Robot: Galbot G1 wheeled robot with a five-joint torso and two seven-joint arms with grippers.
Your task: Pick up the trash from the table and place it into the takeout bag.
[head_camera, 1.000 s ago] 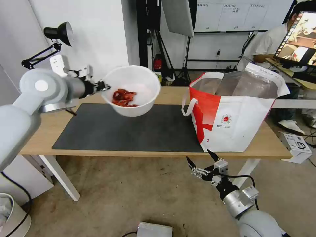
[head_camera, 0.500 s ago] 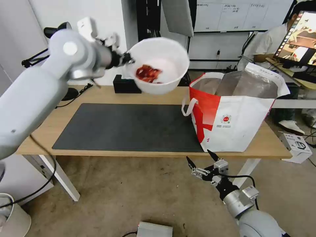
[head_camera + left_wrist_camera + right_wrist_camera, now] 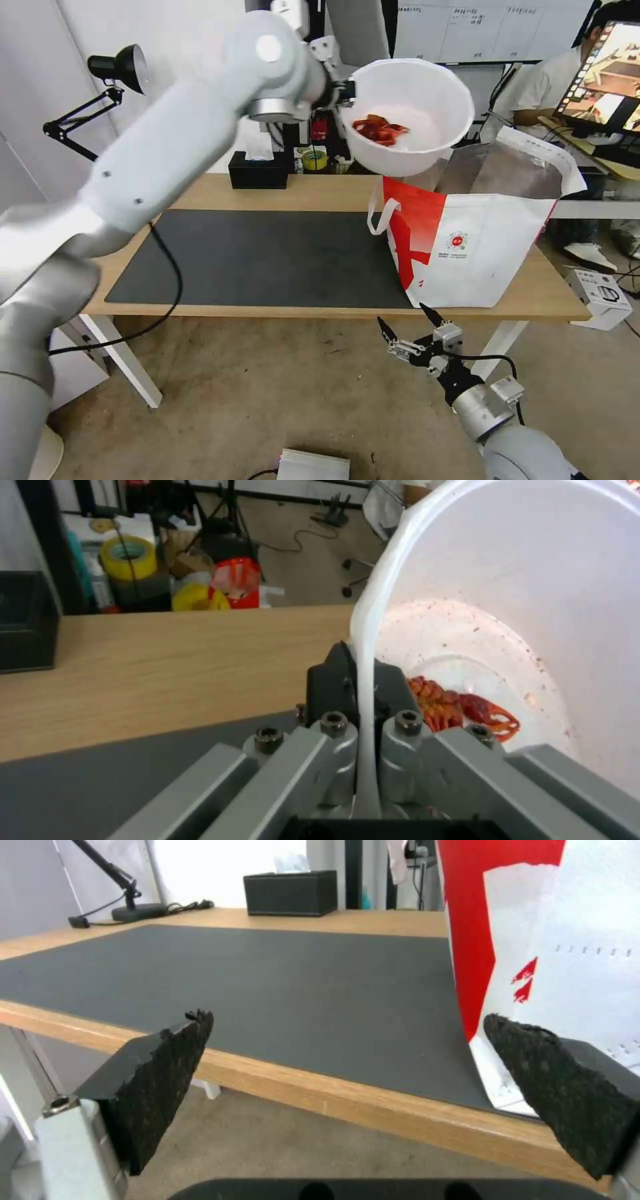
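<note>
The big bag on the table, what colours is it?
The takeout bag is white with red panels and a silver foil lining, best seen from the head view.

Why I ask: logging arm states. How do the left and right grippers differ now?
The left gripper is raised above the bag; the right gripper is held low, just in front of the table edge. The left is shut on the bowl rim; the right is open, holding nothing. Both have dark fingers.
</note>
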